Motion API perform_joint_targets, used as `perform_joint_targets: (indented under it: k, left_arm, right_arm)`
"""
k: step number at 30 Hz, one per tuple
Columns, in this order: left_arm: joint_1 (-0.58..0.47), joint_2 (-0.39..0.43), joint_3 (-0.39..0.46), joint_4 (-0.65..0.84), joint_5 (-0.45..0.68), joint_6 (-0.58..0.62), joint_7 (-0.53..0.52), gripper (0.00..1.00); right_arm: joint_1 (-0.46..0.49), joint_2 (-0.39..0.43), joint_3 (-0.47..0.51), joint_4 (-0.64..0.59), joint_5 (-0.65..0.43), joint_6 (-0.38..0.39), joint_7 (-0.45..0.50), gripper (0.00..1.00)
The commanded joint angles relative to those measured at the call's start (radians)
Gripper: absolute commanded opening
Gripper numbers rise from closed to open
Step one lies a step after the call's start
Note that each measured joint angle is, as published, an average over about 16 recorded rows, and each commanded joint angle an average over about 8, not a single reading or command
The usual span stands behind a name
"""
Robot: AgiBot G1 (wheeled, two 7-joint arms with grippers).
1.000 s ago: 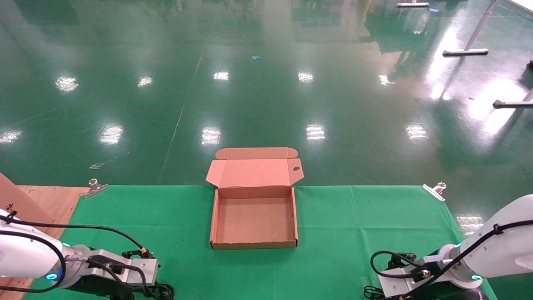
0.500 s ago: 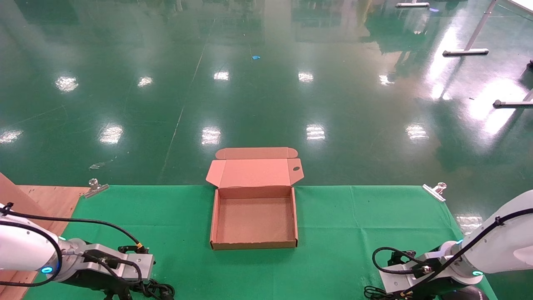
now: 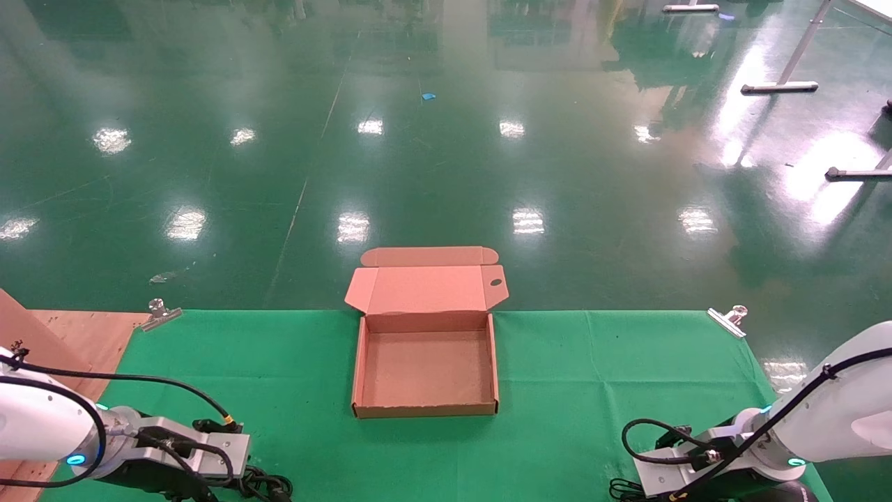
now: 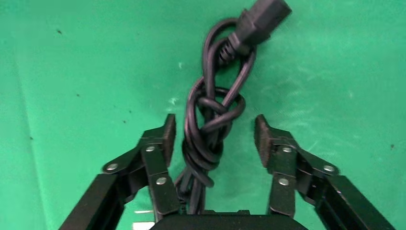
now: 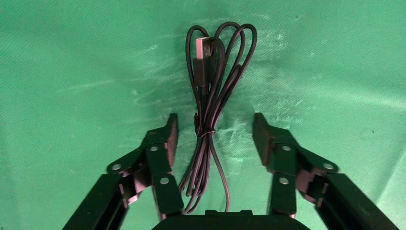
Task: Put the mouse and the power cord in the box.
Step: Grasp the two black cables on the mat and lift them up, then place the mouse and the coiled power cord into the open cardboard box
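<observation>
The box (image 3: 425,408) lies open mid-table, empty, its lid (image 3: 425,287) folded back. My left gripper (image 4: 214,132) hovers at the table's near left, open, its pads (image 4: 169,132) astride the knotted black power cord (image 4: 207,136), whose plug (image 4: 262,17) points away. One pad is close to the cord and the other stands apart from it. At the near right, my right gripper (image 5: 214,130) is open over the mouse's thin tied cable (image 5: 210,110), which ends in a USB plug (image 5: 202,52). The mouse body is hidden in that view; a dark rounded shape (image 3: 779,493) shows under the right wrist.
A green cloth (image 3: 592,390) covers the table. Metal clips (image 3: 159,314) (image 3: 728,319) hold its far corners. A wooden board (image 3: 77,335) sticks out at the left edge. Beyond the far edge is shiny green floor.
Both wrists have sunk lower toward the table's near edge; the left wrist also shifted slightly left. The box has not moved.
</observation>
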Motion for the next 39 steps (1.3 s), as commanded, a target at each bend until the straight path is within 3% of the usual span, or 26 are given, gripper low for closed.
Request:
perform_joint_targets:
  k: [1, 22, 32, 39]
  left_arm:
    - [0.003, 0.000, 0.002, 0.004, 0.003, -0.005, 0.002, 0.00]
    - [-0.014, -0.025, -0.007, 0.010, -0.010, 0.034, 0.021, 0.00]
    - [-0.130, -0.028, -0.001, -0.025, -0.001, 0.141, 0.032, 0.00]
    - [-0.238, -0.015, -0.005, -0.075, -0.007, 0.239, 0.019, 0.00]
  right_arm:
    - [0.002, -0.006, 0.000, -0.012, 0.001, 0.003, -0.007, 0.00]
    - [0.033, -0.016, 0.012, -0.079, 0.018, -0.002, -0.068, 0.00]
    - [0.158, 0.032, 0.048, -0.017, 0.073, -0.133, -0.098, 0.00]
    - [0.264, 0.070, 0.074, 0.103, 0.113, -0.261, -0.054, 0.00]
